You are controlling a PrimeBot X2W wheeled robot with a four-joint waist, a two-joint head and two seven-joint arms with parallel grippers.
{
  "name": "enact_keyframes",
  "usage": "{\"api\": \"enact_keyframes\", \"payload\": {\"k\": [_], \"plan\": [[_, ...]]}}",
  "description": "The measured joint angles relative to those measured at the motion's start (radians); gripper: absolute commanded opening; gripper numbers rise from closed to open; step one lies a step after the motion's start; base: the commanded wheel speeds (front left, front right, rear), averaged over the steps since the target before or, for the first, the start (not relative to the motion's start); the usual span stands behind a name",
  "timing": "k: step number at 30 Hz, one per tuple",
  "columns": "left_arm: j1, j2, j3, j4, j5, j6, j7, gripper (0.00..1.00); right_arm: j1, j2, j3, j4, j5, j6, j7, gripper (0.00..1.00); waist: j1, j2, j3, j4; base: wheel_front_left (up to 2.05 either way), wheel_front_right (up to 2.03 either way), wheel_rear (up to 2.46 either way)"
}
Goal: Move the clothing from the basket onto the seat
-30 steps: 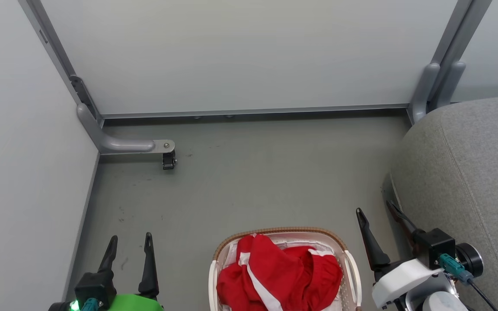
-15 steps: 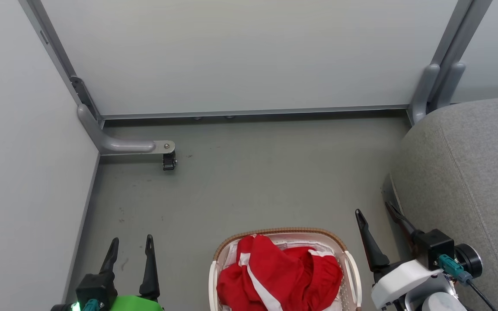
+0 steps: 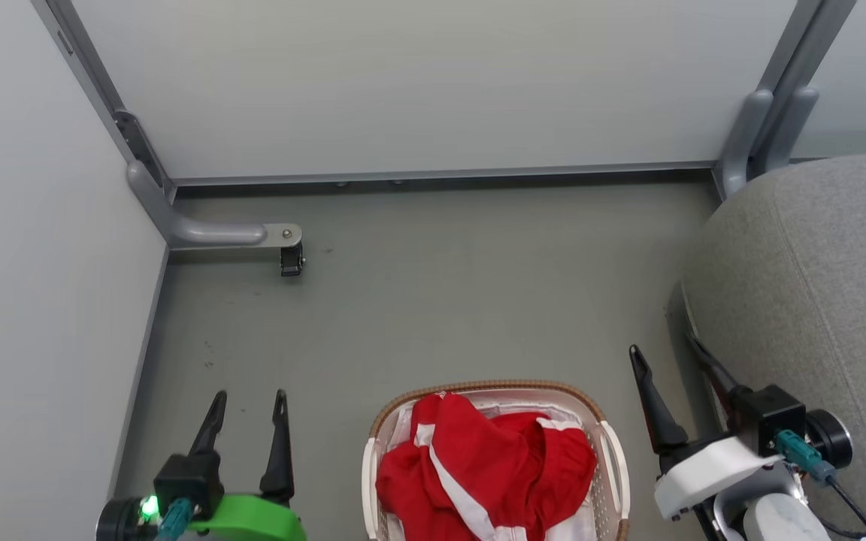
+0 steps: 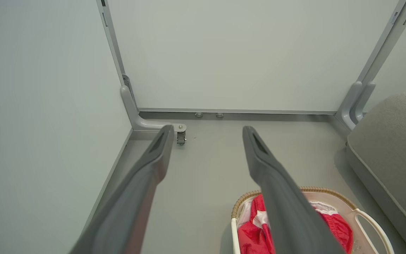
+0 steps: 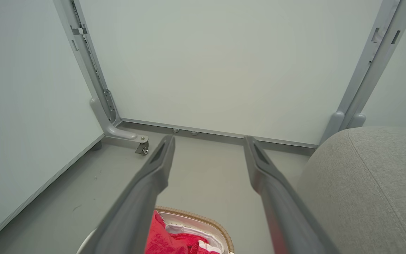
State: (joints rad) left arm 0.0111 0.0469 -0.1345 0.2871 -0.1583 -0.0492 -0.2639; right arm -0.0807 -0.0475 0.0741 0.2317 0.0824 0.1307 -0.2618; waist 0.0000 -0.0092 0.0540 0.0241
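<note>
Red clothing with white stripes (image 3: 478, 469) lies heaped in the cream basket with a brown rim (image 3: 493, 388) at the bottom centre of the head view. The grey seat (image 3: 816, 315) bulks at the right. My left gripper (image 3: 249, 398) hangs open over the floor left of the basket, holding nothing. My right gripper (image 3: 666, 352) is open between the basket and the seat, also holding nothing. The left wrist view has the clothing (image 4: 333, 225), the basket (image 4: 372, 220) and the seat (image 4: 389, 148) at its lower right. The right wrist view catches the clothing (image 5: 160, 240), the basket rim (image 5: 203, 219) and the seat (image 5: 365, 183).
Pale partition walls (image 3: 418, 83) close the space at the back and left. A grey metal foot with a small caster (image 3: 290, 259) juts onto the floor at the left corner. Grey posts (image 3: 767, 128) stand at the back right. Bare grey floor (image 3: 440, 300) lies beyond the basket.
The whole head view has shifted, so the camera moved. Both grippers sit a little higher in the frame than before, and both stay open.
</note>
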Motion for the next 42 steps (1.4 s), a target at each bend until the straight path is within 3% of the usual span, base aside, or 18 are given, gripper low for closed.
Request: {"api": "enact_keyframes", "payload": {"k": [7,14,22,29,36,42], "plan": [[-0.167,0.0,-0.08,0.055,0.065,-0.037,0.0,1.0,-0.065,0.0,-0.067,-0.029,-0.02,0.0,0.0,1.0,0.0,0.0,0.091,0.004,0.0,0.0,0.0],[-0.386,0.0,-0.222,0.205,0.128,-0.065,0.0,1.0,-0.17,0.0,-0.14,-0.089,-0.032,0.0,0.0,1.0,0.0,0.0,0.228,0.002,0.0,0.0,0.0],[-0.626,0.0,-0.484,0.432,0.175,-0.078,0.0,1.0,-0.274,-0.001,-0.196,-0.15,-0.024,0.0,0.0,1.0,0.0001,0.0,0.414,-0.014,0.0,0.0,0.0],[-0.804,0.0,-0.721,0.636,0.097,-0.08,0.023,1.0,-0.331,-0.001,-0.192,-0.179,0.014,0.0,0.0,1.0,0.0002,0.0,0.567,-0.048,0.0,0.0,0.0],[-0.91,-0.001,-0.8,0.754,0.023,-0.08,0.053,1.0,-0.359,-0.002,-0.179,-0.19,0.044,0.0,0.0,1.0,0.0002,0.0,0.688,-0.093,0.0,0.0,0.0],[-0.967,0.0,-0.802,0.813,-0.014,-0.067,0.042,1.0,-0.372,-0.002,-0.177,-0.195,0.058,0.0,0.0,1.0,0.0002,0.0,0.761,-0.126,0.0,0.0,0.0]]}}
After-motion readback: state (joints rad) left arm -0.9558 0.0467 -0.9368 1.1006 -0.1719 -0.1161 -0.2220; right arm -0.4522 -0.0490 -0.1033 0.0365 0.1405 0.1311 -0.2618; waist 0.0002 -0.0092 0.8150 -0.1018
